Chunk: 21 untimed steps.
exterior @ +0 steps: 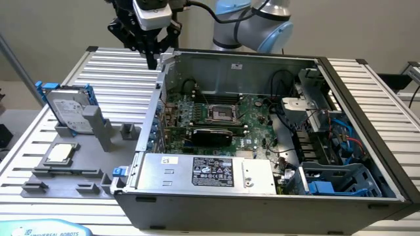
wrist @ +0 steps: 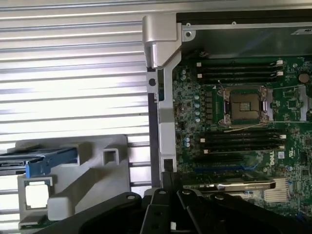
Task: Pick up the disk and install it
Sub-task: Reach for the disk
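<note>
One disk [exterior: 69,110] upright in holder [exterior: 92,163] beside open computer case [exterior: 249,66]; jaws together, empty.

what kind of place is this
Probably a robot lab bench for PC assembly: an open computer case with its motherboard bare, the disk standing in a grey fixture, and a robot arm above.

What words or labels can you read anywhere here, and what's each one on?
"UNIVERSAL ROBOTS": on the pale blue object at the exterior view's lower left corner.
White label on the disk: too small to read.
Black label on the silver box: too small to read.
Motherboard markings: too blurred to read.
</note>
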### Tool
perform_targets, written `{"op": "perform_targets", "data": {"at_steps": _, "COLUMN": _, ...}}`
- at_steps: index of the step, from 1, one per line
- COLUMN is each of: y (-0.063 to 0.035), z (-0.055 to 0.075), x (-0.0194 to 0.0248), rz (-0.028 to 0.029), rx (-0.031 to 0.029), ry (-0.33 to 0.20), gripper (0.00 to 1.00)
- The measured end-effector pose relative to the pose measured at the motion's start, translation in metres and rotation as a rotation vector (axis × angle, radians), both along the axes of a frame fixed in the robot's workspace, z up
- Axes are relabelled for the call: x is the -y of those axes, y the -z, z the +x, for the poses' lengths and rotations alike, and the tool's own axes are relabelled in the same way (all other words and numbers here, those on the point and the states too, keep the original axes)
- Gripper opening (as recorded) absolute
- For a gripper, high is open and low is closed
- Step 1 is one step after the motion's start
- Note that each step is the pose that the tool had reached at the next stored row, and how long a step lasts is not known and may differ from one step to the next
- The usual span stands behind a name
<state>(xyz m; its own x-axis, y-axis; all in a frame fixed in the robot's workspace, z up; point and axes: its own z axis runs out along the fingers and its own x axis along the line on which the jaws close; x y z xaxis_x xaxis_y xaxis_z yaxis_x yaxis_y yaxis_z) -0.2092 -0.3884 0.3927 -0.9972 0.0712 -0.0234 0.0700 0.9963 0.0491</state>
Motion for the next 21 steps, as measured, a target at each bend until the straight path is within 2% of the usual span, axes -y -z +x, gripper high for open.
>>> {"op": "perform_targets", "data": {"at_steps": 11, "y": 0.0003, "z": -0.050, "x": -0.0108, "rz": -0.0001, "rx": -0.0001, "ry": 0.000, "gripper": 0.11}}
{"op": "perform_targets", "data": {"at_steps": 21, "y": 0.0036, "z": -0.095, "x": -0.0125, "rz": 0.0000, "rx": -0.0001, "ry": 0.000, "gripper": 0.11}}
